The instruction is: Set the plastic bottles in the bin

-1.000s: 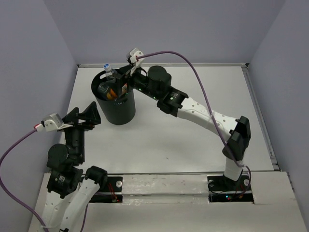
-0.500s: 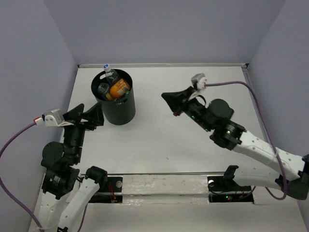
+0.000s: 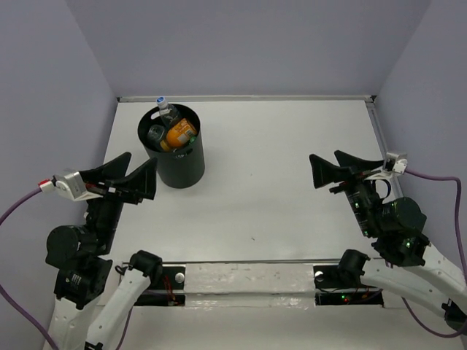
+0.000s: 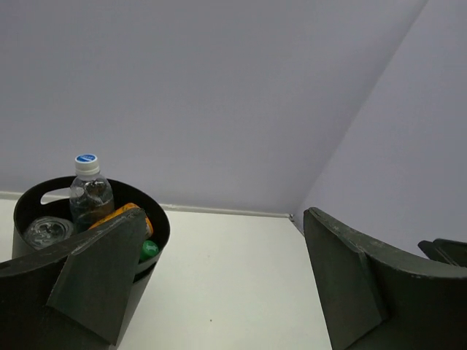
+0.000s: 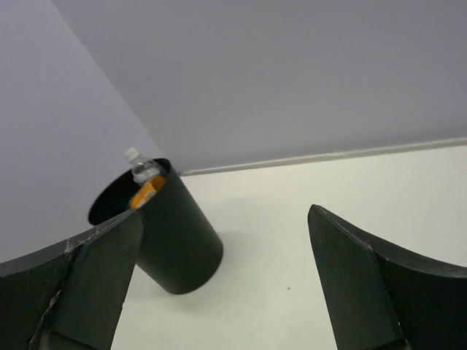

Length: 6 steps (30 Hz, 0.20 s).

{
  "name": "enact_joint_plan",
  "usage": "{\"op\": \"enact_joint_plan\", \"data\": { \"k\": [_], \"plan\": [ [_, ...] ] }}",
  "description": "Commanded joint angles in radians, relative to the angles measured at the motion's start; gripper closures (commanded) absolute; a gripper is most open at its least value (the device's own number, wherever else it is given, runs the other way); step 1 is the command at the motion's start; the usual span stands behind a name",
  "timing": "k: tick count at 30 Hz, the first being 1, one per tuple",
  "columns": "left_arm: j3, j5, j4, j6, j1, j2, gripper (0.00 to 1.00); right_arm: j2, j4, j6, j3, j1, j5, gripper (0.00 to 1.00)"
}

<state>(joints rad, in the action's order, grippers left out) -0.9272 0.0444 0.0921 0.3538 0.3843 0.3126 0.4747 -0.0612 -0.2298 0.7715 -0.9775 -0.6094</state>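
The tall black bin (image 3: 175,164) stands at the back left of the table. Several plastic bottles sit inside it: an orange one (image 3: 181,133), a clear one with a blue-white cap (image 3: 166,109) sticking above the rim, and a clear one at the left (image 3: 155,134). In the left wrist view the bin (image 4: 157,240) also shows a green cap (image 4: 149,249). In the right wrist view the bin (image 5: 179,244) shows the clear bottle (image 5: 143,169). My left gripper (image 3: 130,177) is open and empty, near the bin's left side. My right gripper (image 3: 339,169) is open and empty, far right.
The white table (image 3: 270,168) is boxed in by pale purple walls. A raised lip (image 3: 248,98) runs along the far edge. The arm bases stand at the near edge on a white rail (image 3: 248,281).
My right arm has drawn back from the bin's rim to the right near side, gripper open and empty. My left gripper has risen a little.
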Motion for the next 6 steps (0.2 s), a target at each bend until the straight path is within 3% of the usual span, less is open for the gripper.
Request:
{"op": "enact_joint_plan", "data": {
  "k": [1, 6],
  "plan": [
    [-0.035, -0.037, -0.025, -0.009, -0.005, 0.017, 0.01, 0.015, 0.058, 0.03, -0.006, -0.01, -0.122, 0.0],
    [-0.028, -0.003, -0.041, -0.007, -0.005, 0.017, 0.01, 0.059, 0.051, 0.095, 0.034, -0.01, -0.063, 0.0]
  ]
}}
